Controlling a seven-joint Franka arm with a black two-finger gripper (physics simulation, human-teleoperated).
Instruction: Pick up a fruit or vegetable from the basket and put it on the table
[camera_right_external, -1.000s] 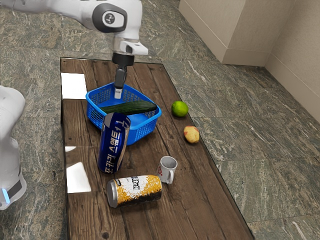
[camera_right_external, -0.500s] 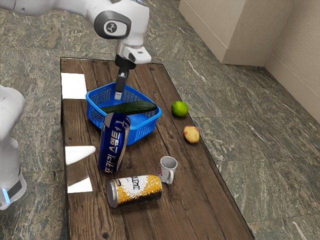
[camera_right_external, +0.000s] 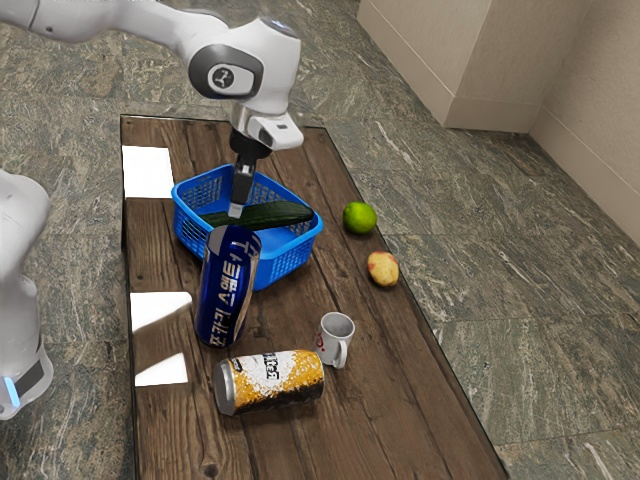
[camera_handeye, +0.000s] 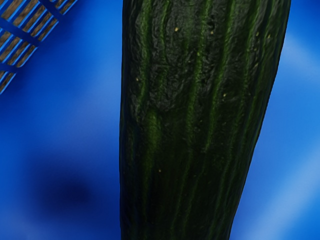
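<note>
Yellow can (camera_right_external: 270, 381): lying on its side, nearest item; white speckled field, dark lettering, only partly legible. Mug (camera_right_external: 335, 339): white, upright, just beside the can's end; small red mark, too small to read. Blue can (camera_right_external: 226, 290): upright, at the near side of the basket (camera_right_external: 291, 262); pale lettering along its height, brand not legible. Robot arm (camera_right_external: 252, 62): dark round emblem on white casing.

Cucumber (camera_right_external: 268, 214): dark green, ribbed, laid across the inside of the basket; one end at the rim toward the exterior view's right. Gripper (camera_right_external: 236, 209): pointing down within the basket's outline, over the cucumber's other end; apart, together or clamped, cannot tell; contact likewise.

Changed since a second ago: gripper shifted from beyond the cucumber toward the blue can; bright patch (camera_right_external: 158, 308) on the table grown larger. Unchanged: cucumber, basket, both cans, mug, potato and lime.

Edges and room: broad wood between mug and the long edge of the table (camera_right_external: 412, 400) at the exterior view's right. Potato (camera_right_external: 382, 268): close to that edge. Lime (camera_right_external: 360, 218): farther along, also close to it; strip of wood between lime and basket. Beyond: grey stone floor (camera_right_external: 450, 190), pale wall (camera_right_external: 500, 60).
</note>
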